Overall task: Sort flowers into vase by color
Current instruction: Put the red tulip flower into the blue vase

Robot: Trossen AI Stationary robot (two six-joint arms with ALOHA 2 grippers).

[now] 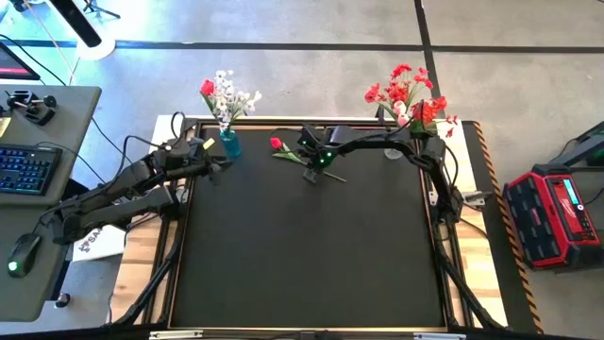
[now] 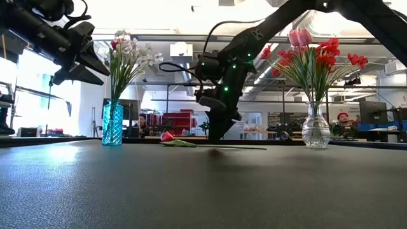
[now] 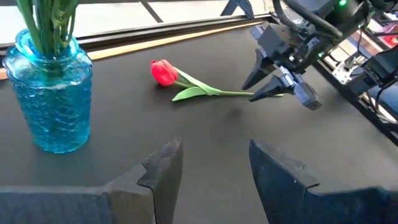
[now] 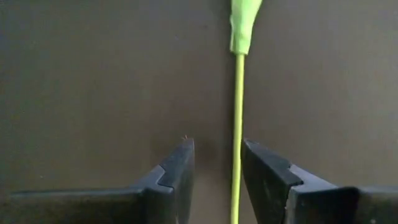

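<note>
A single red tulip [image 1: 276, 144] lies flat on the black mat near the far edge, its bud [image 3: 163, 72] toward the blue vase [image 1: 229, 144] and its thin green stem [image 4: 237, 112] running toward the table's right. My right gripper [image 4: 217, 146] points down over the middle of the stem, open, with one finger on each side of the stem and the stem close to one finger. My left gripper [image 3: 214, 149] hangs open above the mat next to the blue vase, which holds white sprays and a red bud. A clear vase [image 2: 315, 130] at the far right holds red flowers.
Both vases stand along the far edge, the blue one [image 3: 53, 93] left of the tulip and the clear one [image 1: 420, 123] right of it. The mat [image 1: 302, 255] stretches bare toward the near edge. A desk with a keyboard [image 1: 24, 165] sits left of the table.
</note>
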